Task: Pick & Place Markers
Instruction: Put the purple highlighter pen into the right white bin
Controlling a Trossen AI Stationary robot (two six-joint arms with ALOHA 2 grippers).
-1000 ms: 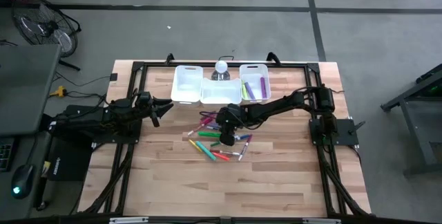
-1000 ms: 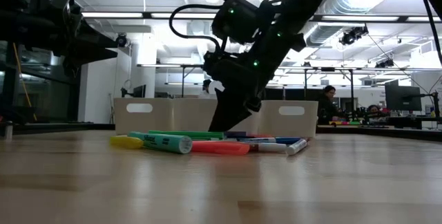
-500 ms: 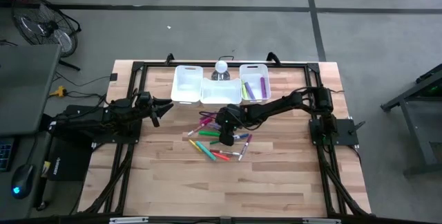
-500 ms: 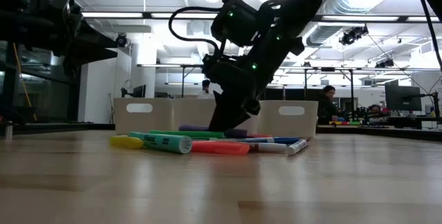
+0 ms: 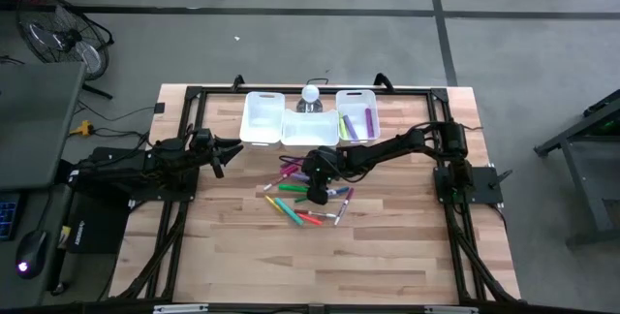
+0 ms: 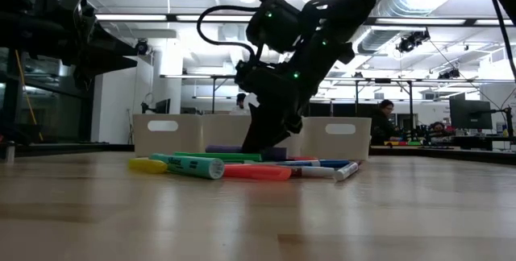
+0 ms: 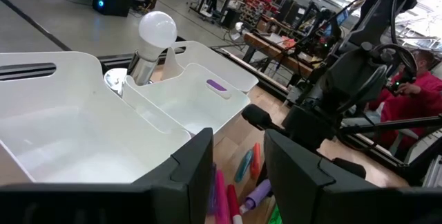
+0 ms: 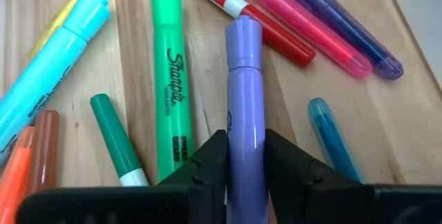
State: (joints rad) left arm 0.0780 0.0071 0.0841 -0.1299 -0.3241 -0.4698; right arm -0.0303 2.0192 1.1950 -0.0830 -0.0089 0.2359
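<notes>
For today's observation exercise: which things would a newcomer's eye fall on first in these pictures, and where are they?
First, the bright scatter of markers on the middle of the wooden table, just in front of three white bins. The right gripper is down among them, its fingers closed on a purple highlighter. The left gripper hangs idle to the pile's left.
</notes>
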